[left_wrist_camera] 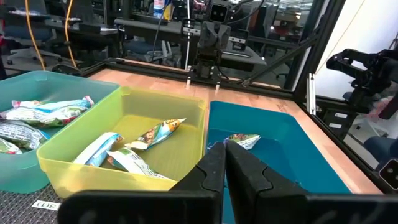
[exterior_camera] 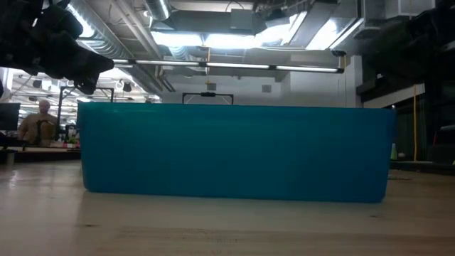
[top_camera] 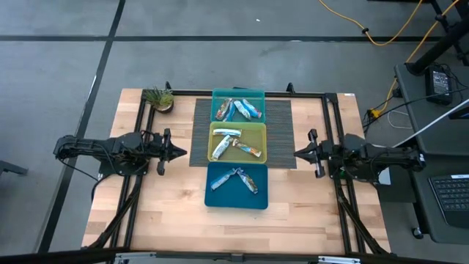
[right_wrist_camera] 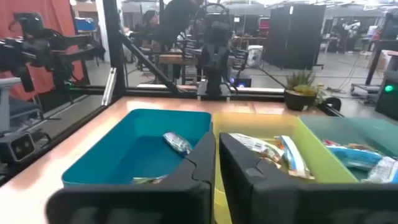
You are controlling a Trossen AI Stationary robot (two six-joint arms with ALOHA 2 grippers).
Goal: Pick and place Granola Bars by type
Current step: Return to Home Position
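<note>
Three bins stand in a row down the table's middle. The far teal bin (top_camera: 238, 107) holds several blue-marked granola bars (top_camera: 242, 110). The middle yellow-green bin (top_camera: 238, 142) holds three white-silver and orange-marked bars (top_camera: 233, 142). The near blue bin (top_camera: 237, 185) holds two or three bars (top_camera: 240, 179). My left gripper (top_camera: 181, 152) hovers left of the yellow-green bin, shut and empty (left_wrist_camera: 224, 149). My right gripper (top_camera: 297, 152) hovers right of the bins, shut and empty (right_wrist_camera: 216, 142).
A small potted plant (top_camera: 159, 99) stands at the far left corner. A dark mat (top_camera: 199, 139) lies under the far two bins. Black frame rails (top_camera: 330, 117) run along the table's sides. Bare wood (top_camera: 168, 213) lies near the front edge. A person (exterior_camera: 39, 122) sits far off.
</note>
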